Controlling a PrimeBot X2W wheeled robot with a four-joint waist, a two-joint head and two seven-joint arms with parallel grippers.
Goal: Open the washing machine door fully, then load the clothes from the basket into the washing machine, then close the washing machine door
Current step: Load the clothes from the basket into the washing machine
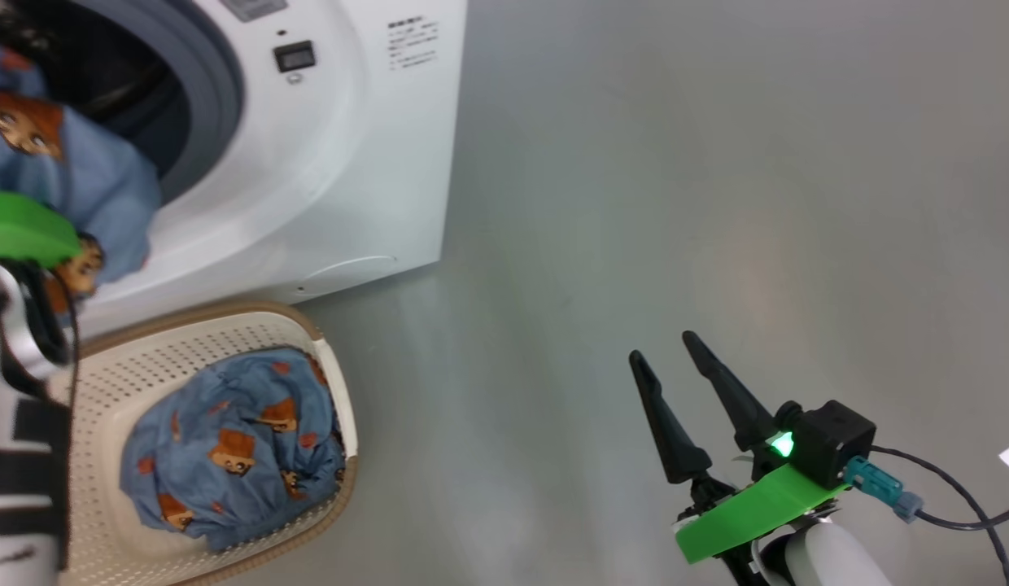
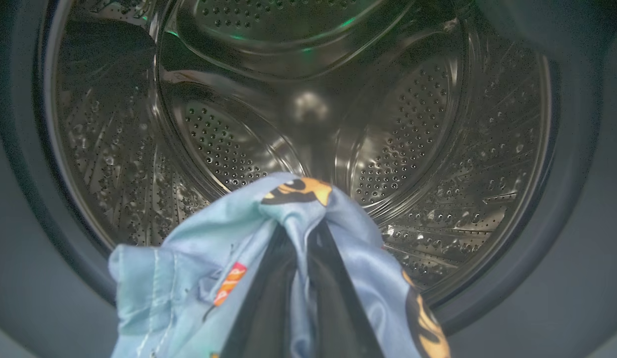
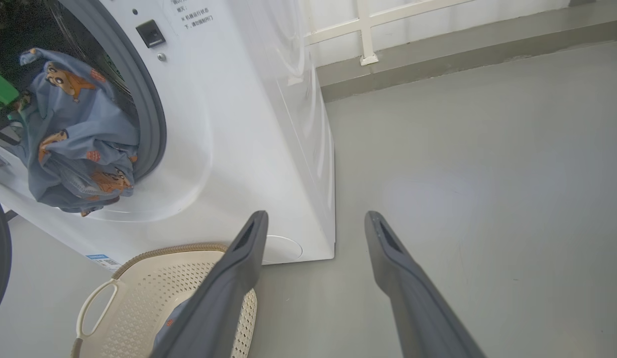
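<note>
Grey floor (image 1: 716, 163) runs beside the white washing machine (image 1: 366, 163), its mouth open to you; the basket (image 1: 146, 366) beside it holds blue clothes (image 1: 228, 448); your left gripper (image 2: 302, 233) pinches one garment (image 2: 199, 238) before the drum (image 2: 413, 124); your right gripper (image 1: 662, 345) stands spread (holding nothing).

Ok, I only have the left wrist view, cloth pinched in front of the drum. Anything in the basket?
Observer: Yes, one blue printed garment lies in the basket, on the floor before the washing machine.
Operator: And the right gripper?
Observer: Open, holding nothing, over bare floor right of the machine.
Operator: Is the held garment inside?
Observer: Mostly not; it hangs outside the opening, down past the grey ring's lower edge.
</note>
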